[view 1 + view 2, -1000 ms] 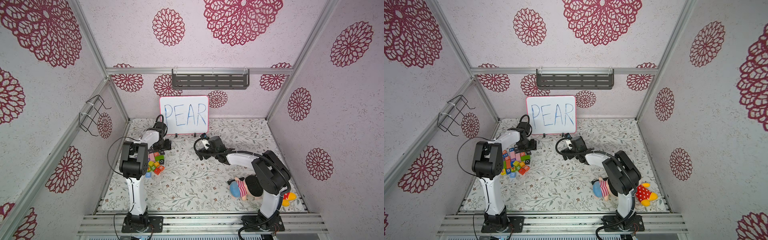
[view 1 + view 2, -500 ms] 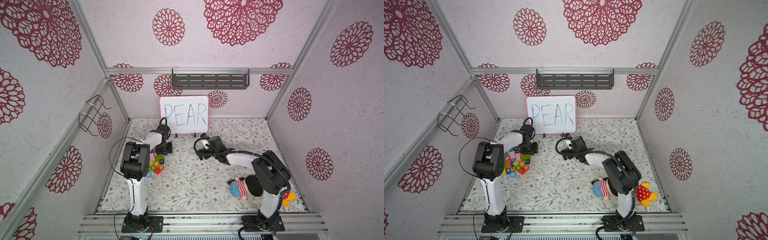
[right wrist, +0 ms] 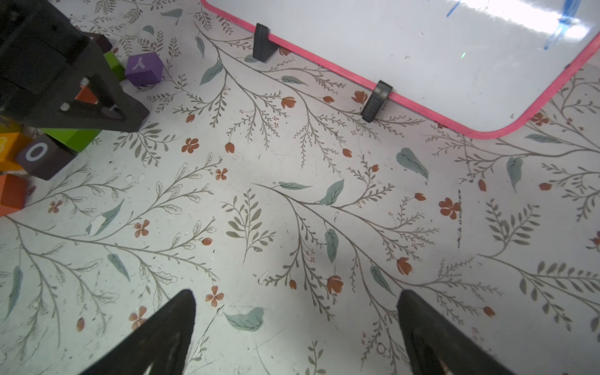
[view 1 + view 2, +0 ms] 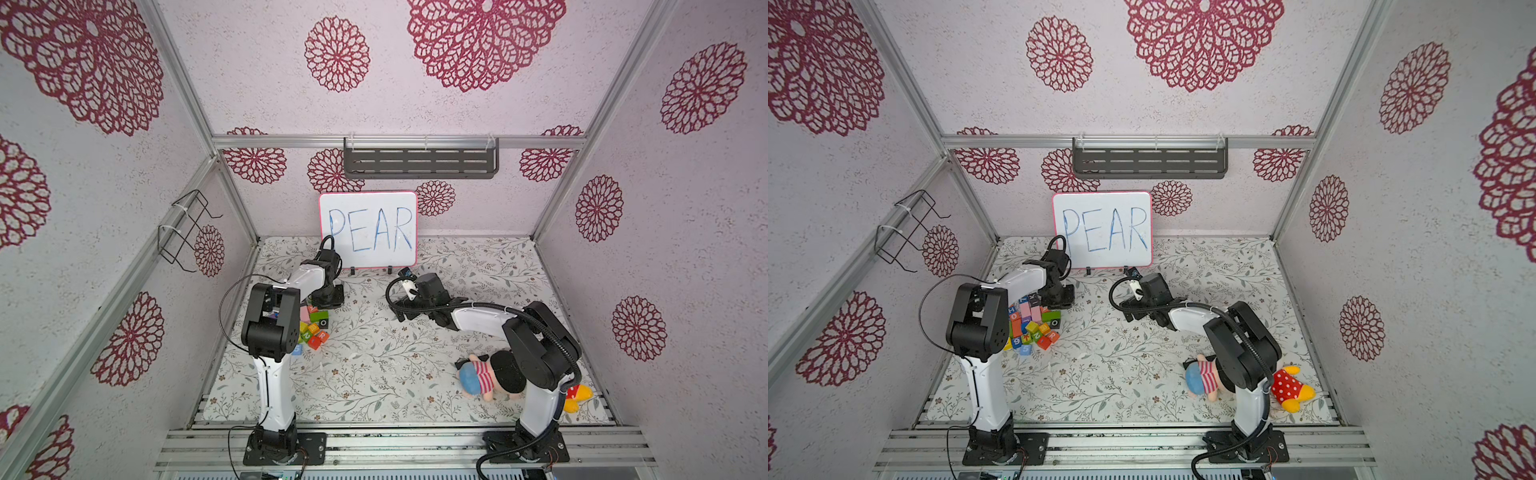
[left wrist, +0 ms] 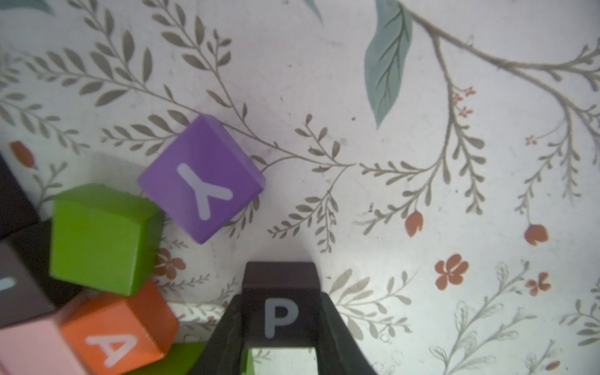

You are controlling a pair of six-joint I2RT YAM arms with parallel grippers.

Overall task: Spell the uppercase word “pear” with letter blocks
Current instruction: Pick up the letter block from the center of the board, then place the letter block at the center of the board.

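Biggest worry for me: the left gripper (image 5: 281, 296) is pinched on the dark P block (image 5: 279, 276) with just its tips, and a good chunk of the cube pokes out past them. I reckon a quick lift or swing could let it pivot or squirt out forward. Next one down: the pile (image 4: 1032, 328) of other cubes sits right off one side of that gripper. The orange A block (image 5: 120, 331) is just beside one finger, with a green block (image 5: 100, 237) and a purple Y block (image 5: 201, 178) further ahead on that side, so a sloppy exit could knock the A around. Smaller thing: green shows between the fingers behind the P, and I can't tell whether the P rests on it or hangs free. What looks like the orange-red R block (image 4: 1053, 335) sits at the pile's edge back toward that arm's base; the E I can't pick out. The right gripper (image 3: 296, 292) is spread wide and empty over bare floor, well apart from the left one. Room-wise: pale walls (image 4: 665, 249) with big crimson medallions, a leafy floral mat (image 4: 395, 374) under both grippers, and the whiteboard (image 4: 368, 228) reading PEAR just ahead of them. There's also a dark shelf (image 4: 419, 162) above that, a wire rack (image 4: 187, 228), and a plush toy (image 4: 486, 378) back by the right arm's base.
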